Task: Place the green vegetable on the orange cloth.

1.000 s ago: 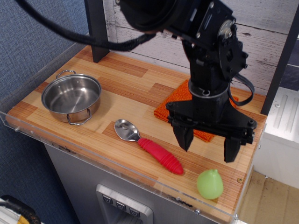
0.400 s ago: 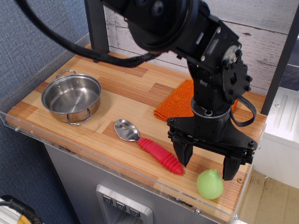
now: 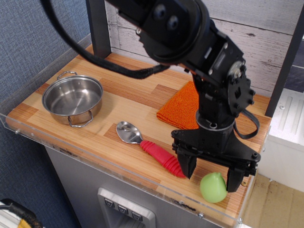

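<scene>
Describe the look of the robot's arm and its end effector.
The arm is glossy black throughout, built from rounded, bulky joint housings with small silver screws and circular caps. Thick black cables loop off it at the upper left and beside the wrist. The end effector is a wide black crossbar carrying two short, blocky black fingers.

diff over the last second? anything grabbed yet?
The gripper came down and toward the table's front edge, from in front of the orange cloth to straddling the green vegetable, jaws open. Nothing grabbed yet. More of the cloth shows now. The vegetable, spoon and pot stayed where they were.
</scene>
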